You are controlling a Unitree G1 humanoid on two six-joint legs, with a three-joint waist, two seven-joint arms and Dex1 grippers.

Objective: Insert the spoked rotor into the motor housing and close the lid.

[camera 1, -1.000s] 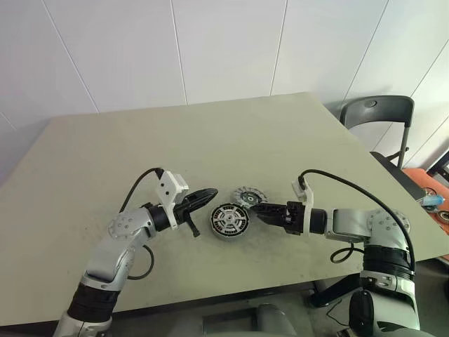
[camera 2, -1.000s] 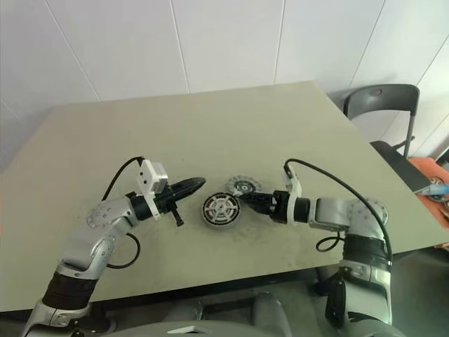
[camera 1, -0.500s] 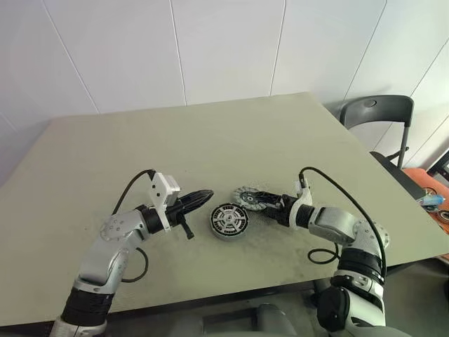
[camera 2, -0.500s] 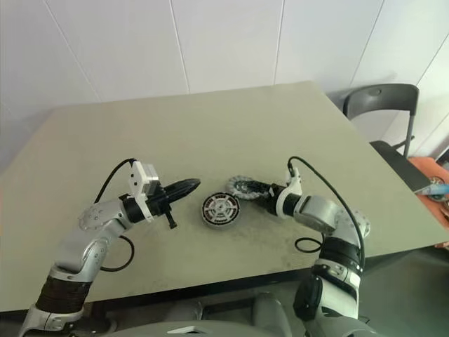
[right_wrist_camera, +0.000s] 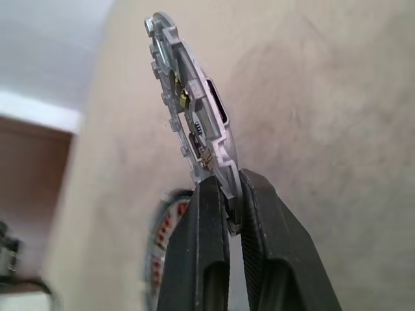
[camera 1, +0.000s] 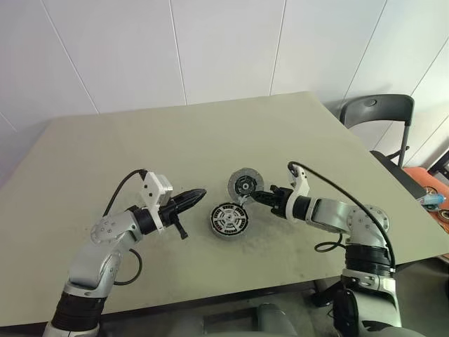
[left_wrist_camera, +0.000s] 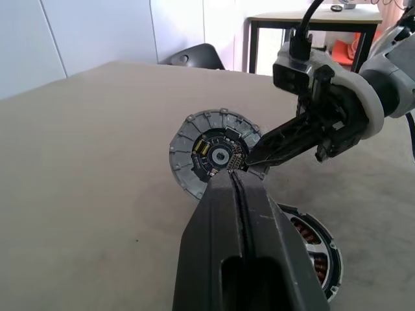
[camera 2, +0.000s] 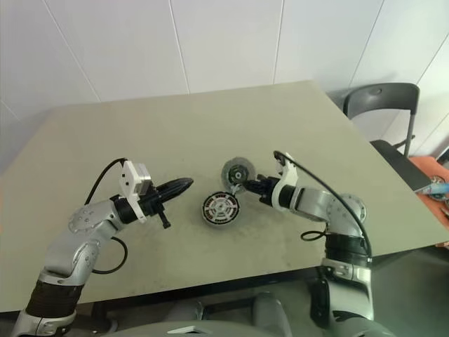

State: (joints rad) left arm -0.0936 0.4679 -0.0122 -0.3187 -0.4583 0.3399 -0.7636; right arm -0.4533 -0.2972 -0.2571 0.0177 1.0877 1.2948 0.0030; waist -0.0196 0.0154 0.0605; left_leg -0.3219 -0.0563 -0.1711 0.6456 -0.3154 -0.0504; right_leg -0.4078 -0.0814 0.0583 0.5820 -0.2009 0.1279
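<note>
holding the lid by its rim, right end effector clamped, tilted on edge at 1 o'clock of housing with rotor seated. left end effector shut, empty. next: lay it flat, centred over the housing.

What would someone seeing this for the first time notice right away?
The round silvery lid, tipped up on edge near the middle of the table, pinched at its rim by the right tool. Just in front of it the motor housing lies flat, its spoked wheel facing up. The left tool, shut and empty, points at it from the left.
</note>
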